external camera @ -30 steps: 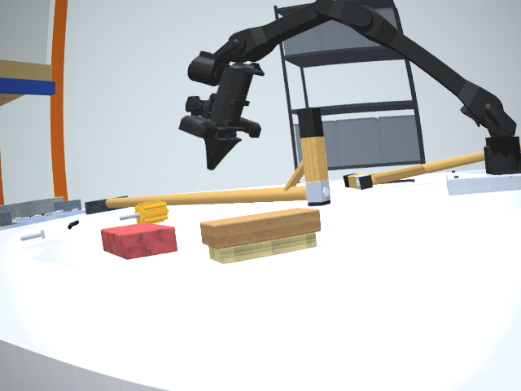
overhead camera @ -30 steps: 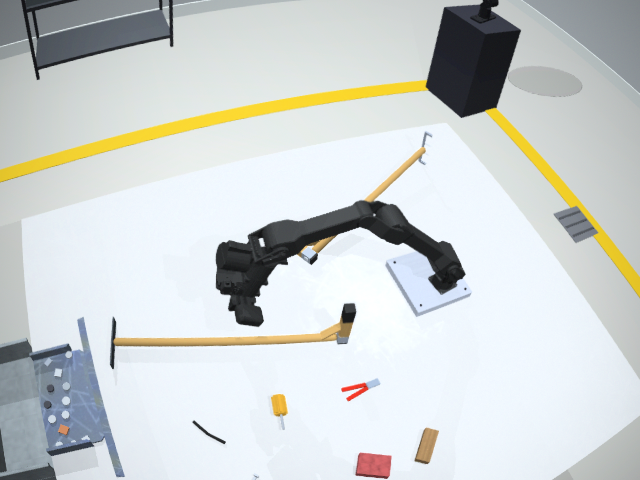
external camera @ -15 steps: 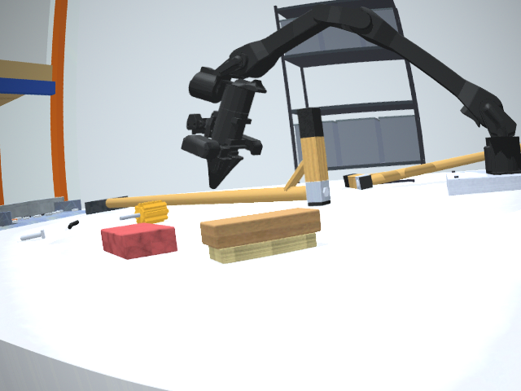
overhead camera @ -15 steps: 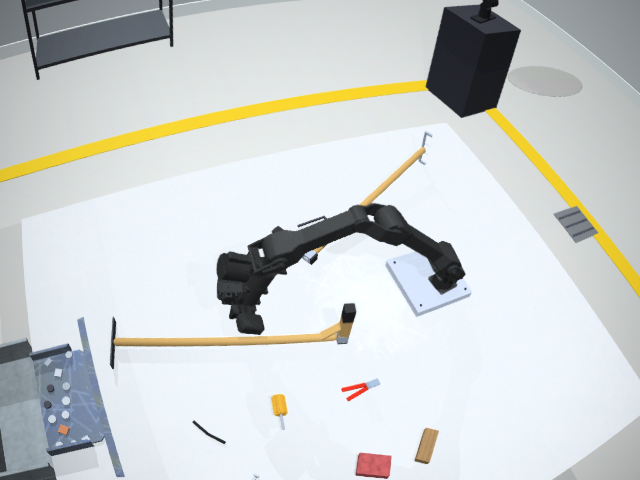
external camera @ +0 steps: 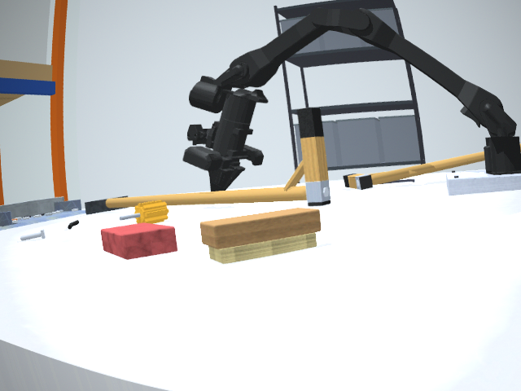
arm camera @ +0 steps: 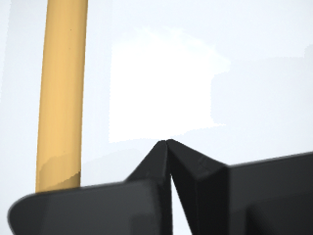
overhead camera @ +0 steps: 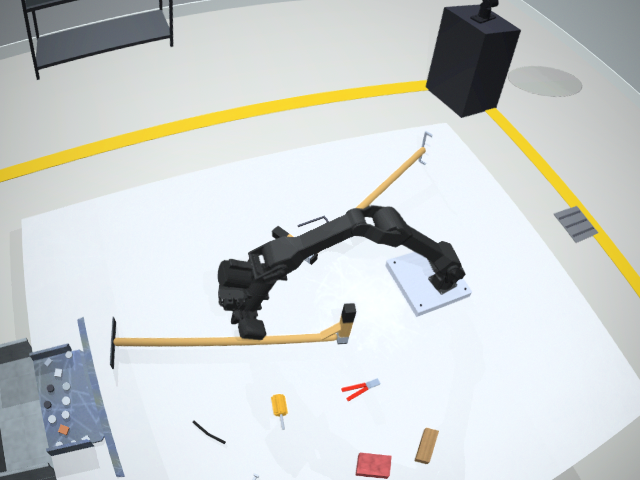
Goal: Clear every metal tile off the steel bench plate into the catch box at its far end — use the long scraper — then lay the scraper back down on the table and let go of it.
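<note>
Robot arm [overhead camera: 330, 233] [external camera: 286, 44] above a white tabletop [overhead camera: 506, 361] [external camera: 269, 319] [arm camera: 264, 103]. The jaws [overhead camera: 252, 329] [external camera: 217, 188] point downward, pressed together at the tips with nothing between them. The long scraper [overhead camera: 206, 341] [external camera: 210, 197] [arm camera: 64, 98] lies on the tabletop, ungrasped; in the wrist view its wooden shaft passes beside the jaws, apart from the tips. Its wide dark blade [overhead camera: 113, 343] [external camera: 95, 206] is at the end nearer the steel bench plate [overhead camera: 85, 408], and an upright grip [overhead camera: 347, 322] [external camera: 314, 157] with a black top stands at the other. Small white, dark and orange pieces [overhead camera: 66, 400] remain on the plate, which adjoins the grey catch box [overhead camera: 15, 387]. A second long-handled tool [overhead camera: 390, 178] [external camera: 433, 166], with a bent metal end, lies partly under the arm in the top view. Also shown: a yellow-handled screwdriver [overhead camera: 279, 405] [external camera: 152, 212]; red-handled pliers [overhead camera: 357, 388]; a black curved strip [overhead camera: 208, 432] [external camera: 72, 224]; a red block [overhead camera: 373, 465] [external camera: 138, 241]; and, near the block, a wooden-backed brush [overhead camera: 427, 445] [external camera: 260, 229], bristles down
</note>
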`<state>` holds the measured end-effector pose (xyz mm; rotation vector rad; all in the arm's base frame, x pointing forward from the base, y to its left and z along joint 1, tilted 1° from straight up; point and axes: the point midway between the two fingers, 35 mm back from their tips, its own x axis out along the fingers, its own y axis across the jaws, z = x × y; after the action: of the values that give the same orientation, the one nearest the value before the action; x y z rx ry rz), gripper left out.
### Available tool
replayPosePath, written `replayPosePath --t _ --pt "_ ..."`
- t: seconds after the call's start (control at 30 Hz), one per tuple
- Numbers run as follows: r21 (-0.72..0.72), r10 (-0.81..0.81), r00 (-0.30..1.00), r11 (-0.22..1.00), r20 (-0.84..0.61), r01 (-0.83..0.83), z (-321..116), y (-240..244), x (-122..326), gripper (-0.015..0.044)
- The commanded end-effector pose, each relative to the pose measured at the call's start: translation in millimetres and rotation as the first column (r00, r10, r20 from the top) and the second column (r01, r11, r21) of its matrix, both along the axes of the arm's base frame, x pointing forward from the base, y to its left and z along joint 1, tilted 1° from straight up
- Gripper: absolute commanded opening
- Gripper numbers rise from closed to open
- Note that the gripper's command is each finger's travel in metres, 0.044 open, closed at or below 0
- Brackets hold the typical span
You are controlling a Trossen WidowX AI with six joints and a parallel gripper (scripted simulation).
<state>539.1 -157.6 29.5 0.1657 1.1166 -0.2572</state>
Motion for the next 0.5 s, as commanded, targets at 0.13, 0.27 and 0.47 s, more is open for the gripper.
replayPosePath --t 0.13,0.27,0.47 --pt "0.003 0.002 1.000 1.000 -0.003 -0.002 -2.7 7.3 3.4 0.0000" --pt "0.003 0.002 1.000 1.000 -0.003 -0.002 -2.6 10.7 5.4 0.0000" --pt "0.004 0.002 1.000 1.000 -0.003 -0.002 -2.5 15.8 8.2 0.0000"
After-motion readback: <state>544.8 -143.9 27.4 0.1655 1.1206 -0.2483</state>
